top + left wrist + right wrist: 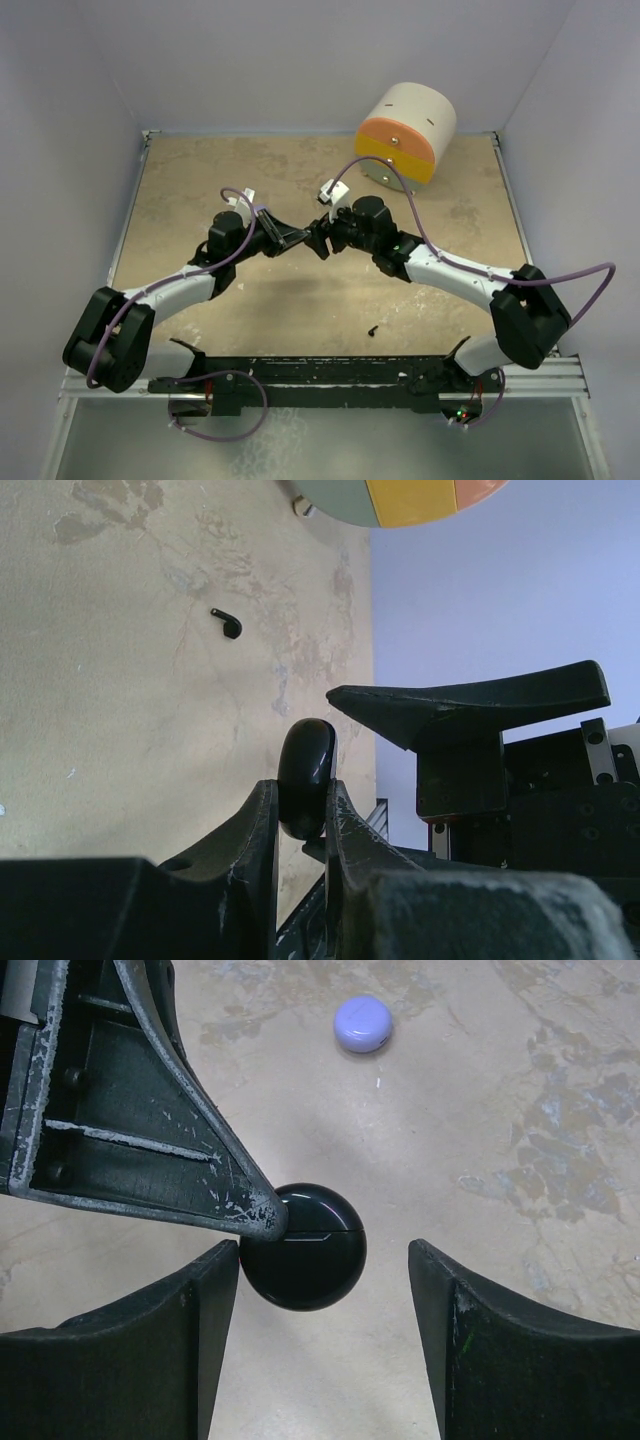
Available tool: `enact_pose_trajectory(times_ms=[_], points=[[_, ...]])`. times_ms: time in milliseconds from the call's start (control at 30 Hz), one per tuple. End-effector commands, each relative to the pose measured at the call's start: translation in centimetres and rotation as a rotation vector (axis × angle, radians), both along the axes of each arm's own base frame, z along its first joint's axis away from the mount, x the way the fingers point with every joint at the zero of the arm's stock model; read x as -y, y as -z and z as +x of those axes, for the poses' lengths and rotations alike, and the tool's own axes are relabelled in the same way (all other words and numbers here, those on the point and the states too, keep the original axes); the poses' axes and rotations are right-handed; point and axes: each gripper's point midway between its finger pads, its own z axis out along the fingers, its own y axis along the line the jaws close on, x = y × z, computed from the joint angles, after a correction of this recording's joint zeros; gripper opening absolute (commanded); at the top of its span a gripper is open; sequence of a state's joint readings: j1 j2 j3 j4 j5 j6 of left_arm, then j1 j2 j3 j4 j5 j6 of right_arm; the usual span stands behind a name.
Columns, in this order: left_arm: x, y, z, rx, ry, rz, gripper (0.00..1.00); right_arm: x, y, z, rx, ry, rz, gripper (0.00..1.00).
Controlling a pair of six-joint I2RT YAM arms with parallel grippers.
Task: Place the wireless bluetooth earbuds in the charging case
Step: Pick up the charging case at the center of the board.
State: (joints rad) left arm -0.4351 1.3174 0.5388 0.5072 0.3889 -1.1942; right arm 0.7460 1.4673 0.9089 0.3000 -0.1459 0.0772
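Observation:
The black round charging case (307, 760) is lifted above the table, with my left gripper (302, 795) shut on it edge-on. In the right wrist view the same case (305, 1250) shows its closed lid seam, and a left finger (150, 1150) lies across its top left. My right gripper (322, 1260) is open around the case: one jaw touches its left side, the other stands well clear on the right. Both grippers meet at mid-table (310, 238). One black earbud (372, 330) lies loose on the table near the arm bases, and another is seen in the left wrist view (227, 623).
A cream cylinder with an orange and yellow face (405, 130) lies at the back right of the table. A lilac round puck (362, 1023) rests on the table beyond the grippers. Pale walls close in the table's back and sides.

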Motion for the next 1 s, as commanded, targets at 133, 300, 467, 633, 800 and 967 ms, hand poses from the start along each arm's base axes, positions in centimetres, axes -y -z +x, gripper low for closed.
enact_pose_trajectory(times_ms=[133,300,467,633,800,967], points=[[0.7,-4.3,0.3,0.11,0.022,-0.066,0.0,-1.2,-2.4,0.3,0.046,-0.035,0.059,0.71],[0.7,-4.5,0.3,0.115,0.021,-0.07,0.0,-1.2,-1.9,0.2,0.035,-0.034,0.06,0.71],[0.7,-4.7,0.3,0.118,0.022,-0.073,0.0,-1.4,-1.5,0.1,0.026,-0.044,0.061,0.74],[0.7,-5.1,0.2,0.125,0.025,-0.078,0.0,-1.5,-1.0,0.0,0.012,-0.046,0.056,0.75],[0.7,-5.1,0.2,0.124,0.026,-0.077,0.0,-1.4,-0.9,-0.3,-0.001,-0.051,0.055,0.63],[0.8,-5.0,0.3,0.122,0.026,-0.075,0.0,-1.3,-1.0,-0.5,-0.005,-0.054,0.055,0.5]])
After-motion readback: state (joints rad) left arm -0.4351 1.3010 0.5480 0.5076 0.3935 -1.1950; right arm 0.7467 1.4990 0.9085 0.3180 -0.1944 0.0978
